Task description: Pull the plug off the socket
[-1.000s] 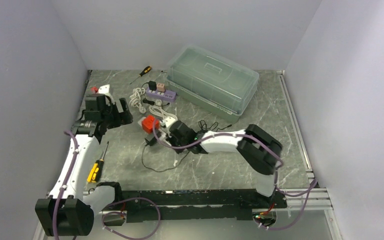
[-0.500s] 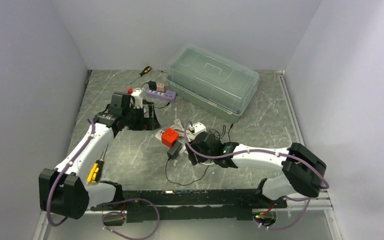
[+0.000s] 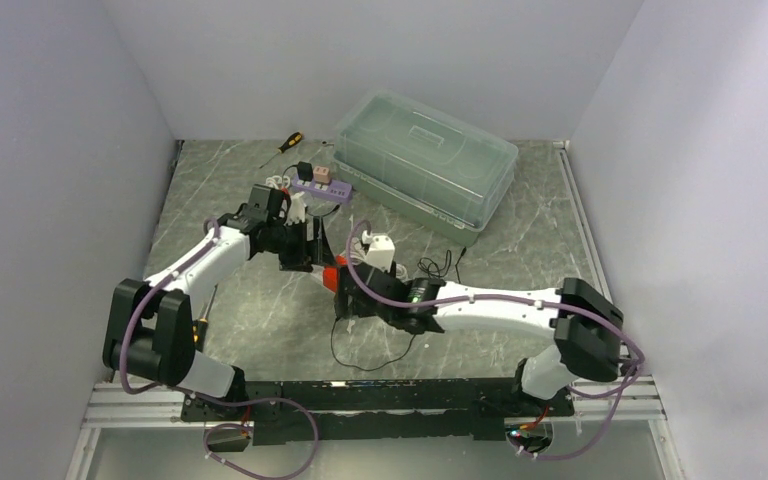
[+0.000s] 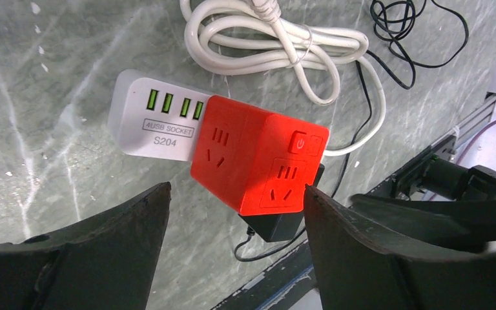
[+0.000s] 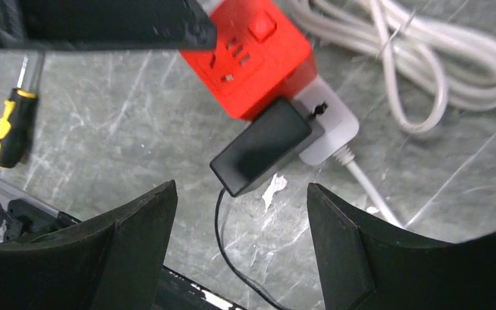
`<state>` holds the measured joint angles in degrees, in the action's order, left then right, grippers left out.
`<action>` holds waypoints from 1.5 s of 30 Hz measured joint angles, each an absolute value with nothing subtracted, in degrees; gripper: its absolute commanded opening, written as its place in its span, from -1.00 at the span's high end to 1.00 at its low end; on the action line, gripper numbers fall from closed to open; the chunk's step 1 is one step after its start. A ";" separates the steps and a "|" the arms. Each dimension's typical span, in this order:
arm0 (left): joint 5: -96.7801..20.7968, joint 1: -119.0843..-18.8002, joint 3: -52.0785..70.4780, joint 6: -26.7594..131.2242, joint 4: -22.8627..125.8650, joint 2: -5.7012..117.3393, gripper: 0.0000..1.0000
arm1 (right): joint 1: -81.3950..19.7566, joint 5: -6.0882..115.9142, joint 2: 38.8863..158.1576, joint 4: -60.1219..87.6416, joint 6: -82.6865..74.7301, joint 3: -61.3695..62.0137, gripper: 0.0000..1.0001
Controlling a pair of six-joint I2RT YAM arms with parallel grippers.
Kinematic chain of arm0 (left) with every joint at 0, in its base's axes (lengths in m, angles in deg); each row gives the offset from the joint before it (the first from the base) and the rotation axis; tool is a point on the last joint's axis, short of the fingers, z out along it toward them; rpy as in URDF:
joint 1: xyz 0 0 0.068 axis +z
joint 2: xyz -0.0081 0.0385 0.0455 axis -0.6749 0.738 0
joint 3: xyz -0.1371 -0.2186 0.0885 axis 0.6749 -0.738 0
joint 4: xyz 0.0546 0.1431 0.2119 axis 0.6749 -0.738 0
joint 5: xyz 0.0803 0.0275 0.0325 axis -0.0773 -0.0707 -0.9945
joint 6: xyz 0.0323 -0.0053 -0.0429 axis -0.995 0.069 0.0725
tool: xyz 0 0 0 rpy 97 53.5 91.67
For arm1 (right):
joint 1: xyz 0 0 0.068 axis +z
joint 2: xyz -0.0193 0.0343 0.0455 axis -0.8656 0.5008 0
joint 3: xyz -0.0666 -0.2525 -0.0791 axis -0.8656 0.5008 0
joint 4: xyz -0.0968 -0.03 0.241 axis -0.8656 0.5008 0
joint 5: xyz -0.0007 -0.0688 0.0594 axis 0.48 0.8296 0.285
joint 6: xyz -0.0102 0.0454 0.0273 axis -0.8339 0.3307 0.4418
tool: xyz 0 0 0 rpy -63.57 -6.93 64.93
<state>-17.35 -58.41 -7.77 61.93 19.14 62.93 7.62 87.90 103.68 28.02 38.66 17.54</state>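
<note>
The red cube socket (image 4: 258, 161) on its white USB base (image 4: 158, 123) lies on the table, and the black plug (image 4: 283, 223) sits in its lower side. My left gripper (image 4: 237, 189) hovers open over the socket's near end, its right fingertip close to the cube's corner. In the right wrist view the plug (image 5: 261, 147) sticks out of the socket (image 5: 248, 61), its thin black cord trailing down. My right gripper (image 5: 242, 186) stands open above the plug's end, touching nothing. From above, both grippers (image 3: 310, 250) (image 3: 355, 292) meet over the socket (image 3: 332, 277), hiding most of it.
A clear lidded box (image 3: 425, 165) stands at the back. A purple power strip (image 3: 320, 188) and a screwdriver (image 3: 285, 143) lie behind the arms. A coiled white cable (image 4: 278, 45) lies beside the socket. A yellow-handled screwdriver (image 5: 10, 126) lies to the left.
My left arm swung right to the socket and its jaws narrowed a little. My right gripper opened and rose above the plug. The socket slid toward the near right.
</note>
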 measured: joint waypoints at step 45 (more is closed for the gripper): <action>-14.59 -73.03 -16.84 77.23 27.75 57.62 -0.36 | 0.81 90.74 91.44 23.30 48.63 35.95 -0.64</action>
<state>-14.59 -73.03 -16.84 77.23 27.75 57.62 0.81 90.74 91.44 23.30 48.63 35.95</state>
